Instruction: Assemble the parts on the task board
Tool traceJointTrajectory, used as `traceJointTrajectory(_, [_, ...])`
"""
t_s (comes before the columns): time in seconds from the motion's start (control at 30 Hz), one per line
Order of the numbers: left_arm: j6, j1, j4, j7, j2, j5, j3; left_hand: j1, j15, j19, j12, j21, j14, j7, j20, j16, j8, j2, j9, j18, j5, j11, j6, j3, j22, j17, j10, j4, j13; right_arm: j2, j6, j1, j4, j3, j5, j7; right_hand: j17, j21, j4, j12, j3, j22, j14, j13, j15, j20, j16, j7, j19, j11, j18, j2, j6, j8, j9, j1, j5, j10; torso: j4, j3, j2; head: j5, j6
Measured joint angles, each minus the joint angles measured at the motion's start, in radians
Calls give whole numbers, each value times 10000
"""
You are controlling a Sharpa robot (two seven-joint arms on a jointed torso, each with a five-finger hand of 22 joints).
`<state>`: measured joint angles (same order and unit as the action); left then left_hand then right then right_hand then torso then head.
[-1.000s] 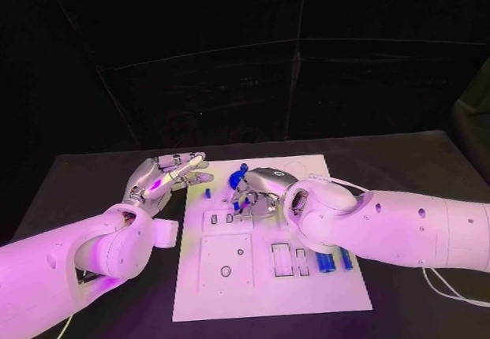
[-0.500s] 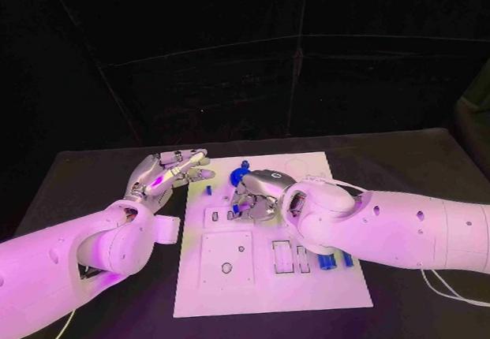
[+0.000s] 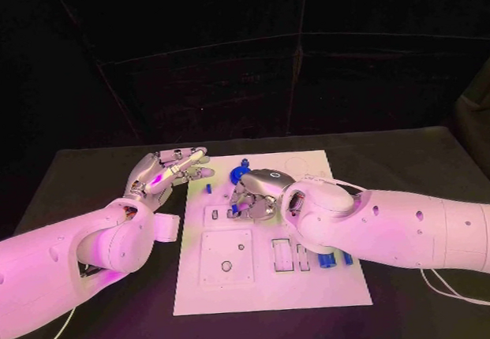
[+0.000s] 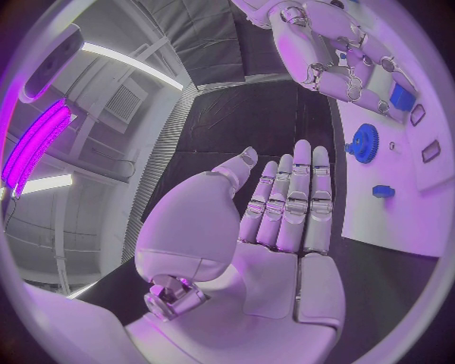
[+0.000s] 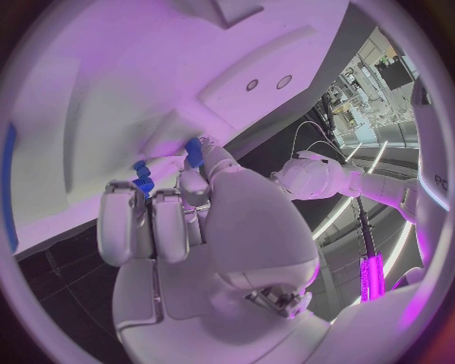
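The white task board [image 3: 266, 290] lies in the middle of the black table. My right hand [image 3: 259, 194] hovers over its upper half, fingers curled round a small blue part [image 5: 142, 179] that it pinches at the fingertips, just above the small slots [image 3: 215, 217]. The left wrist view shows the same blue part [image 4: 403, 96] in the right hand [image 4: 332, 53]. My left hand [image 3: 172, 169] is at the board's upper left edge, holding nothing, with its fingers [image 4: 294, 197] stretched out together. A blue gear [image 3: 240, 172] and a small blue piece [image 3: 208, 190] stand on the board between the hands.
Two long blue parts [image 3: 324, 260] lie near the board's right edge beside rectangular slots [image 3: 282, 256]. A raised square plate with a hole [image 3: 226, 259] occupies the board's left half. Black table [image 3: 87, 190] surrounds the board, and cables [image 3: 461, 295] trail at the front right.
The right hand has shifted very slightly at the same height with its blue part. The left hand has barely moved.
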<state>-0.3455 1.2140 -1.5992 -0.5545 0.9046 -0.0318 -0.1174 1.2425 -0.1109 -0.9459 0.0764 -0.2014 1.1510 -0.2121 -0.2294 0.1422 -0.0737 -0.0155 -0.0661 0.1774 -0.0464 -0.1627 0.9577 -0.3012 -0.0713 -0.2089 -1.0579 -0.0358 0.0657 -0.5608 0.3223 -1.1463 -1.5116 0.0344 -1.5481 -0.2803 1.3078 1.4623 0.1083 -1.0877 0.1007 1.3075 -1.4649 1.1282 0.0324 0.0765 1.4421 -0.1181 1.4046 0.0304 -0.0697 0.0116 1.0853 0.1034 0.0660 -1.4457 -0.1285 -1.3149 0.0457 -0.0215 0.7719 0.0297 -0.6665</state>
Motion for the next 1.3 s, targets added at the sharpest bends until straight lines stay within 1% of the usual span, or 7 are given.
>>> traceJointTrajectory(0.17, [1,0,7,3,-1,-3,0,0,0,0,0,0,0,0,0,0,0,0,0,0,0,0,0,0,0,0,0,0,0,-40,-67,1,-30,-8,-92,0,0,0,-21,0,20,0,0,-19,0,0,0,1,0,-1,-1,-21,1,-1,0,20,-18,0,1,1,0,10,-14])
traceJointTrajectory(0.37, [2,0,15,6,-4,-4,-1,0,0,0,0,0,0,0,0,0,0,0,0,0,0,0,0,0,-1,1,0,0,0,-80,-229,-2,-87,-17,-287,-40,-1,0,-27,169,27,-1,0,-151,0,0,0,-2,0,2,0,-222,-2,-4,10,223,-37,3,2,0,-1,19,-30])
traceJointTrajectory(0.5, [3,0,25,8,-7,-5,-1,0,0,0,0,0,0,0,0,-38,0,0,0,-1,0,0,0,0,-1,-4,0,0,0,-90,-337,4,-119,-11,-427,-94,-1,0,-39,225,42,-1,0,-205,0,0,0,-91,0,37,-1,-316,-91,-77,17,317,-19,38,2,1,-1,28,-39])
traceJointTrajectory(0.73, [3,0,37,13,-13,-8,-1,0,0,0,0,0,0,0,0,-38,0,0,0,0,0,0,0,0,-2,-8,0,0,0,-95,-428,34,-168,2,-622,-204,-2,0,-36,240,38,-1,0,-229,0,0,0,-92,0,73,-1,-487,-120,-141,-18,488,-38,74,3,1,-1,45,-51])
traceJointTrajectory(1.0, [4,0,39,16,-17,-10,-1,0,0,0,0,0,0,-1,0,-38,0,0,0,0,0,0,-1,0,-2,-7,0,0,0,-90,-426,34,-172,-1,-786,-336,-3,0,151,452,-95,-1,0,-372,0,38,0,-103,-38,146,1,-814,-279,-197,22,815,-66,147,2,-4,0,56,-44])
traceJointTrajectory(1.1, [5,0,39,17,-17,-10,-1,0,0,0,0,0,0,-1,0,-38,0,0,0,0,0,0,-1,0,-2,-7,0,0,0,-83,-388,39,-176,9,-833,-401,-3,0,283,617,-228,-1,-3,-506,-3,39,0,-159,-39,182,0,-1005,-478,-301,7,1006,-293,258,2,-4,-2,69,-31])
traceJointTrajectory(1.3, [9,0,38,23,-12,-12,-1,0,0,0,0,0,0,0,0,-38,0,0,0,0,0,0,-1,1,-3,-6,0,0,0,-74,-259,60,-183,20,-905,-536,-3,0,586,828,-531,-1,0,-713,-76,75,0,-223,-75,246,0,-1158,-677,-311,-10,1394,-369,395,2,-4,-6,88,-15])
